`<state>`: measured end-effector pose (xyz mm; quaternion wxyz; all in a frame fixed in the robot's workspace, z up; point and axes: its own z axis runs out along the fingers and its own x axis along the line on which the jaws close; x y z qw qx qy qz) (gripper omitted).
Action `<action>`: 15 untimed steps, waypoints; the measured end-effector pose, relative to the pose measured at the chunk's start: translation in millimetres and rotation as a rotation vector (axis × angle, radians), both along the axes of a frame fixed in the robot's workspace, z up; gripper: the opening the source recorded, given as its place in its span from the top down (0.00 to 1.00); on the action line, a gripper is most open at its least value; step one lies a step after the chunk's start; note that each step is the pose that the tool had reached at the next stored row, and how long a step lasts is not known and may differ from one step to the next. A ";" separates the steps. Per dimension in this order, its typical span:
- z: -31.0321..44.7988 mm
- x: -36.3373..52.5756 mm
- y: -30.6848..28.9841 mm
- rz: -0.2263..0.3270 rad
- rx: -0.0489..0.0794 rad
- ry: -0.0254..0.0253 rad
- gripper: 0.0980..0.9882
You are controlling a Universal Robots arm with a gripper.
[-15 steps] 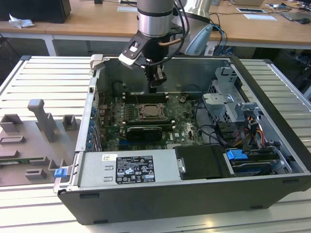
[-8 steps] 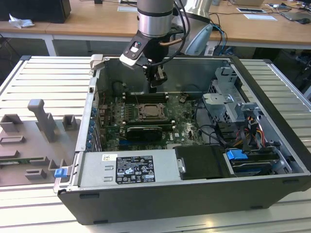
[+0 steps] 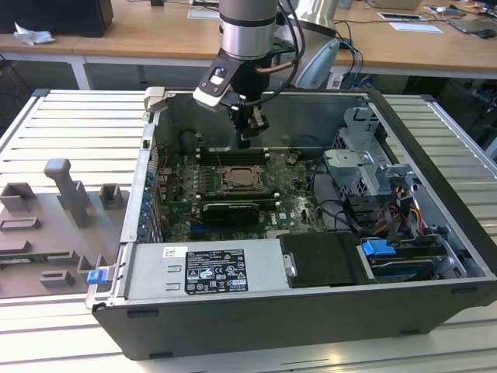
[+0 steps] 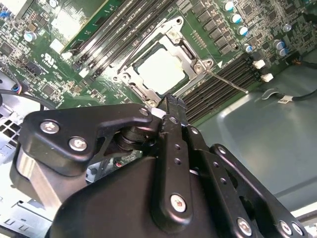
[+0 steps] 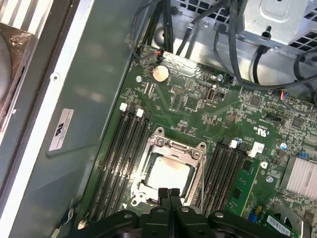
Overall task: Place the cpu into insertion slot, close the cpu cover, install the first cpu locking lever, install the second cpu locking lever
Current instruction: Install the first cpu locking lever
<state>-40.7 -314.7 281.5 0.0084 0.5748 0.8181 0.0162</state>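
The cpu (image 4: 161,69) (image 5: 168,173) lies flat in the insertion slot (image 3: 245,180) on the green motherboard, its pale metal top showing. The cpu cover (image 4: 187,47) (image 5: 173,145) is down around it as a silvery frame. One thin locking lever (image 4: 228,82) sticks out sideways from a socket corner, over the memory slots. My gripper (image 3: 245,140) (image 4: 171,102) (image 5: 169,191) hangs a little above the socket's edge, shut with its black fingertips pressed together and nothing between them.
Rows of memory slots (image 5: 121,153) flank the socket. A long black card (image 3: 229,210), the power supply (image 3: 202,268) and a drive cage (image 3: 365,155) with cables crowd the open case. A grey fixture (image 3: 70,202) stands outside at the exterior view's left.
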 end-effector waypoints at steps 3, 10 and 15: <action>0.0 0.0 0.0 0.023 0.000 0.0000 0.99; 0.0 0.0 0.0 0.104 0.000 0.0000 0.99; 0.0 0.0 0.0 0.137 0.000 0.0000 0.99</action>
